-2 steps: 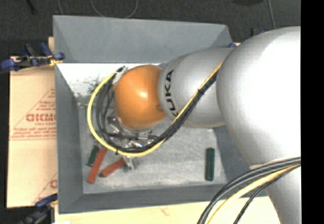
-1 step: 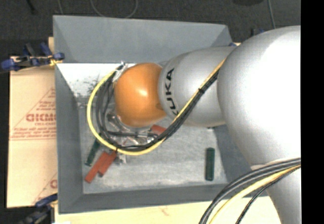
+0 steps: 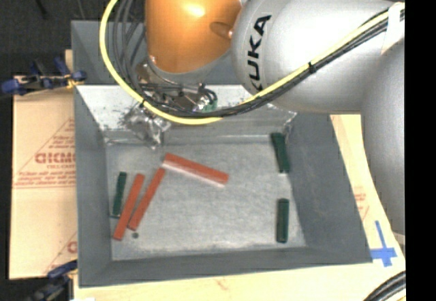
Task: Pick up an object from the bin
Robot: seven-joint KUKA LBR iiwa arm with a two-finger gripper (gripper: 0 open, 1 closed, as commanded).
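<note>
Six sticks lie loose in the bin [image 3: 92, 177]. Nearer than the red centre bar [image 3: 195, 169] are a lower green stick [image 3: 282, 220] to its right and, to its left, two orange-red sticks [image 3: 138, 206] beside a left green stick [image 3: 120, 194]. An upper green stick [image 3: 280, 152] lies farther right. The gripper [image 3: 155, 131] hangs just beyond the bar's left end; whether it is open or closed cannot be told.

Three red sticks [image 3: 195, 169], three green sticks [image 3: 282, 220]

We see a matt grey metal bin [image 3: 204, 225], scuffed, smooth red sticks [image 3: 195, 169] we take for plastic, dull dark green sticks [image 3: 282, 220], a glossy orange wrist cover [image 3: 187, 17]
</note>
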